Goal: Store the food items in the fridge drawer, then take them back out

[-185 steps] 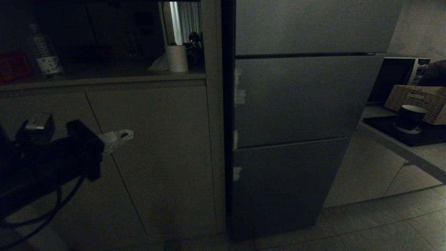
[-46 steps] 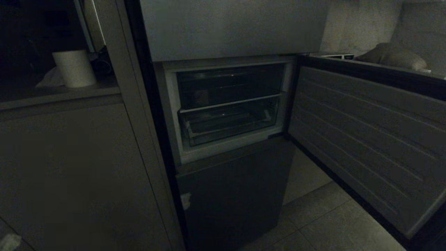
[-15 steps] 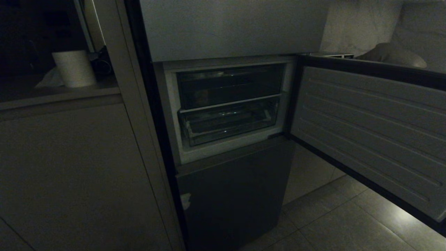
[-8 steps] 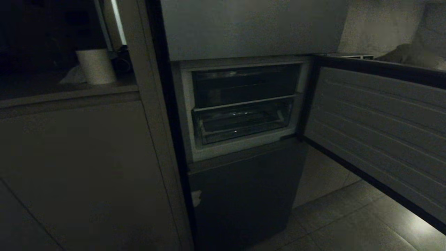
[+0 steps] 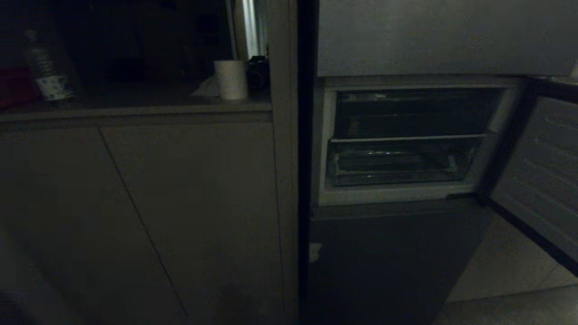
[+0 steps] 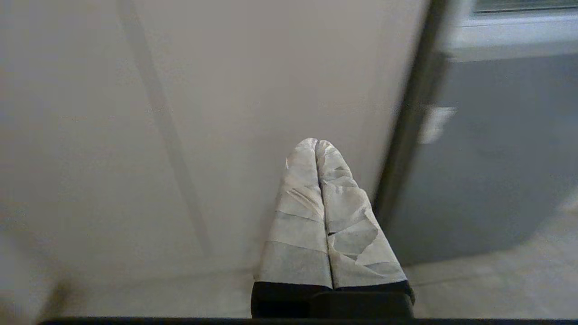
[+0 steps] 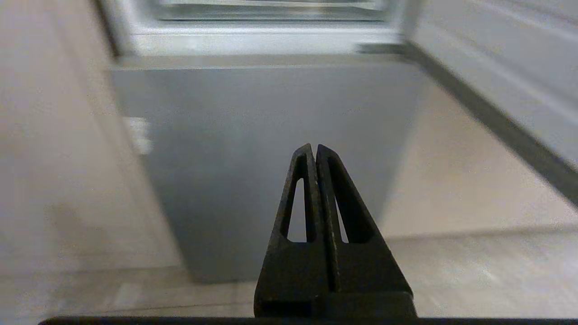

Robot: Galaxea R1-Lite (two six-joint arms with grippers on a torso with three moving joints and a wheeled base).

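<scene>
- Food items are nowhere to be seen in any view; no small red rounded pieces show on the counter [image 5: 135, 108], on the floor [image 5: 505, 266] or inside the fridge, so the storing step looks not yet begun.
- The fridge door [image 5: 542, 180] stands open to the right, which reads as the one preparatory step done.
- The fridge drawer [image 5: 397, 167], the clear lower bin, sits pushed in within the compartment, under the darker bin [image 5: 406, 113]; it appears empty, though glare and gloom leave that unsure.
- Still left, by this reading: pull the drawer out, fetch both pieces, place them in, then take them out again.
- The left gripper [image 6: 316, 143] has its taped jaws pressed together, holding nothing, low before a cabinet door [image 6: 180, 135].
- The right gripper [image 7: 314, 146] likewise has its jaws together and empty, low before the fridge's lower panel [image 7: 271, 158].
- Neither arm shows in the head view.
- At the counter's far left a bottle [image 5: 47, 67] stands beside something red [image 5: 16, 85], cut off by the frame and too dark to identify; a paper roll [image 5: 231, 79] stands near the counter's right end.
</scene>
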